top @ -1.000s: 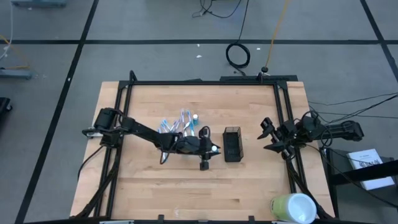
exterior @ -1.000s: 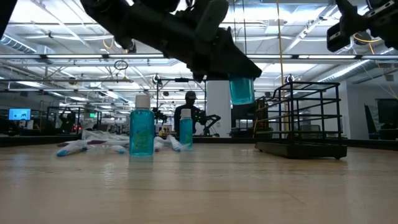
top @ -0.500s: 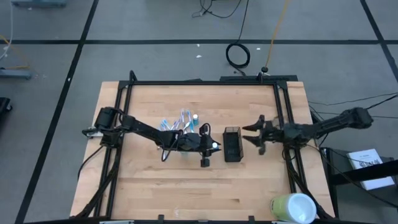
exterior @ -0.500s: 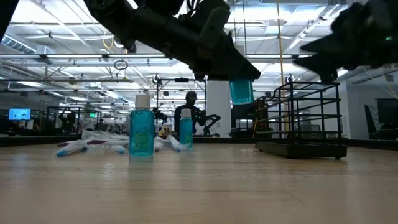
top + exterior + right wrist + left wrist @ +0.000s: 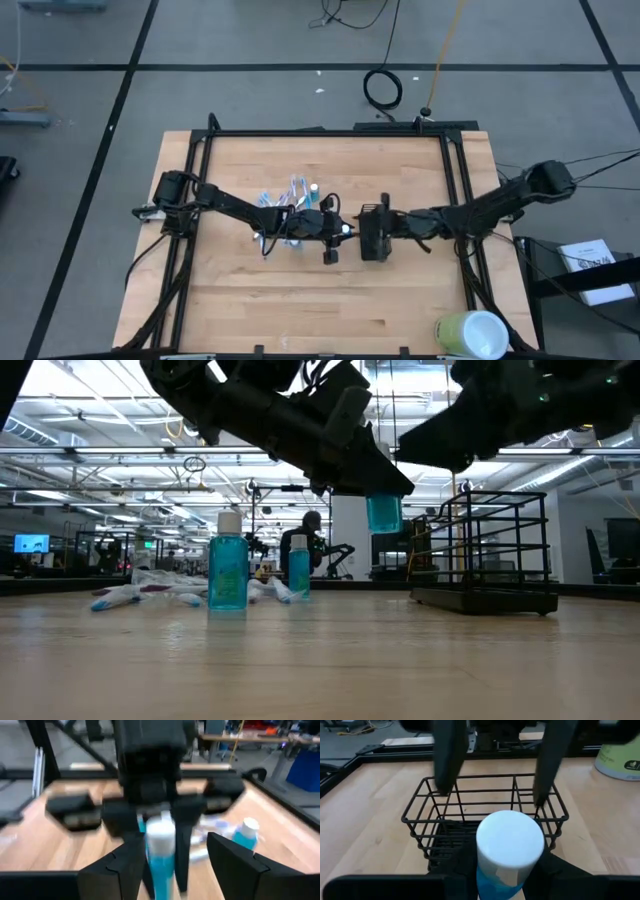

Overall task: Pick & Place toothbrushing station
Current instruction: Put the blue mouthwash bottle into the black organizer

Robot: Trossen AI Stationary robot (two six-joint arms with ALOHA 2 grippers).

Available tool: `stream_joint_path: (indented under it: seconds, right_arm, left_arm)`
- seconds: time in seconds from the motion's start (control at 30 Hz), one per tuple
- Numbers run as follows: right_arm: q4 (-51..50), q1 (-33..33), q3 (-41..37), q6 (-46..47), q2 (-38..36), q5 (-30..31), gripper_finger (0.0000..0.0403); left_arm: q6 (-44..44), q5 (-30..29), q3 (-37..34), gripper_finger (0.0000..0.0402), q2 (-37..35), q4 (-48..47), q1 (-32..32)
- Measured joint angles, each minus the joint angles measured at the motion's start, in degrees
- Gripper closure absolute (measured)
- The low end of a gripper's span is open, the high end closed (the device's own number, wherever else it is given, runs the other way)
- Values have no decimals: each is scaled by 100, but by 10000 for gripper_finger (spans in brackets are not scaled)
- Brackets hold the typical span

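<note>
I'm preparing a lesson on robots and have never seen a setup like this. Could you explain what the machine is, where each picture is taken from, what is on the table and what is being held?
Two dark robot arms work at a wooden table. One picture looks straight down, one looks level across the tabletop, and two come from cameras on the arms' wrists.

The left gripper holds a small blue white-capped bottle in the air beside a black wire holder. The right gripper is open and reaches over that holder.

On the table lie a pile of toothbrushes and two more blue bottles. A yellow-green cylinder sits at the table's corner.
</note>
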Motion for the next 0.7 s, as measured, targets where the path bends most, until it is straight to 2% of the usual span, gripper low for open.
stream_joint_path:
  seconds: [0.17,0.33,0.47,0.7]
  right_arm:
    - [180,-15,86,39,424,-7,162]
    - [279,-13,232,185,718,-2,157]
    - [344,-13,300,170,883,-19,176]
    - [367,-15,303,110,823,-22,236]
  left_arm:
    - [-1,0,-2,291,1,-18,0]
    - [15,1,-9,291,1,-3,-2]
    - [17,0,-21,291,14,-65,-7]
    - [-8,-13,-19,291,12,5,0]
